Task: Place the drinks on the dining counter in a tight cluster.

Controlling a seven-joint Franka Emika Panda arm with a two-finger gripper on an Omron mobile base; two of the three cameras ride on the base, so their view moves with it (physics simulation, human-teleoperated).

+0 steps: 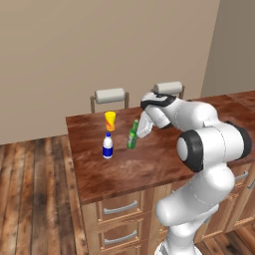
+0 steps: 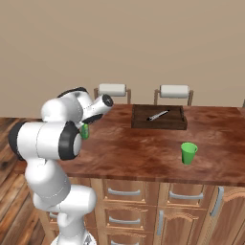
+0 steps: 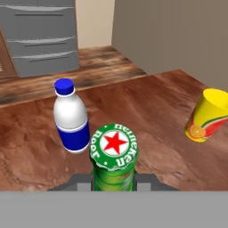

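The green bottle point(image 1: 133, 135) stood over the dining counter point(image 1: 149, 159), just right of the white bottle point(image 1: 107, 146) and in front of the yellow cup point(image 1: 110, 121), with the gripper point(image 1: 141, 133) closed on its neck. It looked like the bottle was being placed into the cluster. Next, I'd judge, it needed setting upright close beside the other two without knocking them, then the fingers let go.

On the dining counter point(image 1: 149, 164), the cup point(image 1: 110, 120) stands behind the plastic bottle point(image 1: 107, 146). The glass bottle point(image 1: 132, 135) stands just right of both.
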